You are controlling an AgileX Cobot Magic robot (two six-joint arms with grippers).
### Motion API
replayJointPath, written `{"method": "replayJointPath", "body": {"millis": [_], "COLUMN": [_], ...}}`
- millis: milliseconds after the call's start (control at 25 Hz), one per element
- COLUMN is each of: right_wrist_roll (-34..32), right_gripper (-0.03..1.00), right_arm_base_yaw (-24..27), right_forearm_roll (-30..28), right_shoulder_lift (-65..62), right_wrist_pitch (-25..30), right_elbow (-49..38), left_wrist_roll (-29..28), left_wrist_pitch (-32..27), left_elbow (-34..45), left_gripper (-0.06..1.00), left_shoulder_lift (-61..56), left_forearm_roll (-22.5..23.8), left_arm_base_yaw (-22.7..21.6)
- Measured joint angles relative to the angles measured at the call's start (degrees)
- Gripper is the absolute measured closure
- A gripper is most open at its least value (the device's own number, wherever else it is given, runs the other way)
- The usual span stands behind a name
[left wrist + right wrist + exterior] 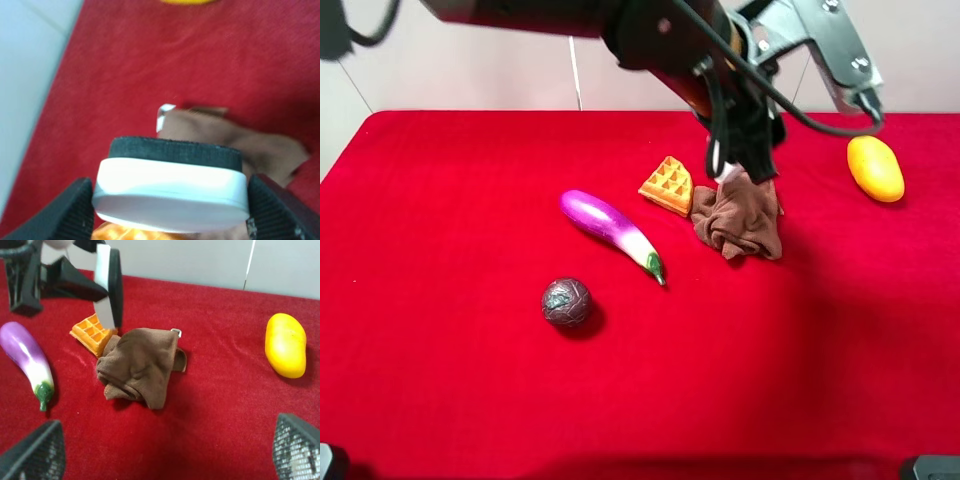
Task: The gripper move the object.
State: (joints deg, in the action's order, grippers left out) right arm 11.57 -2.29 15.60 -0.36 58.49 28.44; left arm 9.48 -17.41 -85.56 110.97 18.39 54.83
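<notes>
The object is a flat eraser with a white base and a black felt top. My left gripper is shut on it, one black finger at each end. In the high view the left gripper has reached across the middle, and only a white bit of the eraser shows under it, just above the brown cloth. The right wrist view shows the eraser edge-on, held above the waffle. My right gripper is open and empty; in the high view its fingers are out of sight.
A purple eggplant and a dark round ball lie left of centre on the red table. A waffle piece touches the brown cloth. A yellow mango lies at the back right.
</notes>
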Motion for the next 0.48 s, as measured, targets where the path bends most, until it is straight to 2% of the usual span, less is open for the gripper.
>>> {"method": "replayJointPath", "body": {"millis": [480], "right_wrist_roll": [0.0], "right_gripper": [0.34], "right_arm_base_yaw": [0.0], "right_forearm_roll": [0.0], "right_shoulder_lift": [0.0], "right_wrist_pitch": [-0.05], "right_elbow": [0.0], "left_wrist_roll": [0.0], "left_wrist_pitch": [-1.88], "left_elbow": [0.69], "left_gripper": [0.32], "left_shoulder_lift": [-2.26], "left_forearm_roll": [0.9], "left_arm_base_yaw": [-7.8]}}
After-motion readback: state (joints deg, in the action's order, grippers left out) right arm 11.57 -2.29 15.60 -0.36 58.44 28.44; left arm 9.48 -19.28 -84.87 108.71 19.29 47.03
